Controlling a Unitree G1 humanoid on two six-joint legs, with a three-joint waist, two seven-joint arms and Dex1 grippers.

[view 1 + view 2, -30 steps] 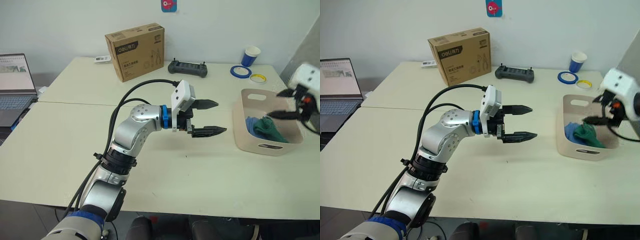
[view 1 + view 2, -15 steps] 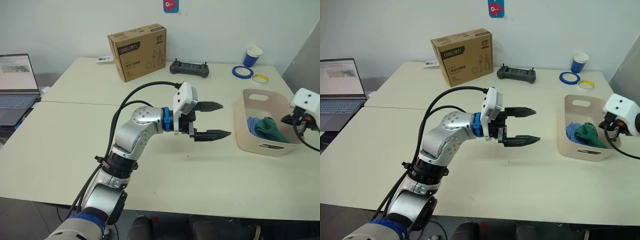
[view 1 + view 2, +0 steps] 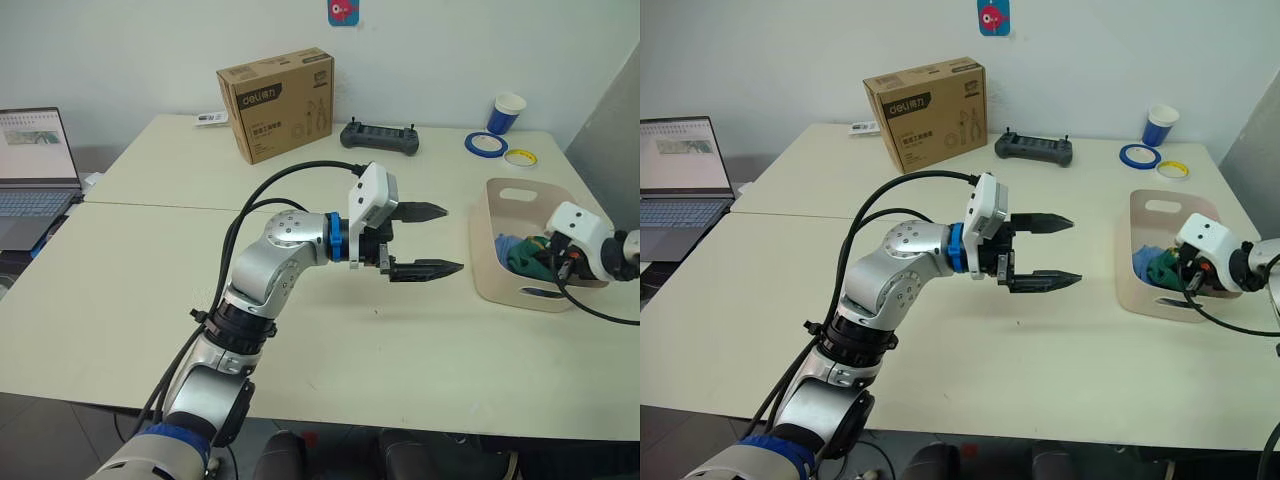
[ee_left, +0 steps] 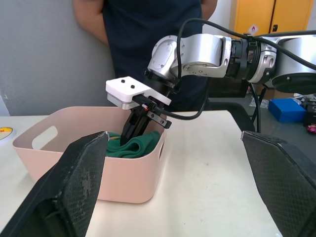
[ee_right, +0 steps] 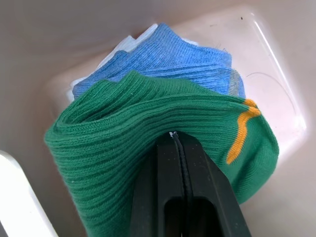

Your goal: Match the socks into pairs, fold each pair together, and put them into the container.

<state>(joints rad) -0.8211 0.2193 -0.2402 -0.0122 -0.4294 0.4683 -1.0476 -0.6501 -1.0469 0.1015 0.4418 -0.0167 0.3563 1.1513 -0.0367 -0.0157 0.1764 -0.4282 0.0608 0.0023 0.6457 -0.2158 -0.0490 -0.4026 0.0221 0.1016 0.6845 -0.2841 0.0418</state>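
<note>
The right hand (image 5: 174, 143) is closed, pressed into the green socks (image 5: 123, 128) inside the container (image 3: 500, 280). Blue socks (image 5: 173, 54) are half hidden beneath. The left hand (image 3: 435, 240) is held open above the table (image 3: 120, 300).

Two cream surfaces (image 3: 130, 290) are butted together against a plain white wall (image 3: 120, 50), on which a small blue sticker (image 3: 341, 11) is seen. A grey panel (image 3: 610, 120) is set at the right. Even indoor lighting is noted.

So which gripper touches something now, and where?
The right gripper is pressed shut against the folded green socks, inside the container. The left gripper holds nothing.
</note>
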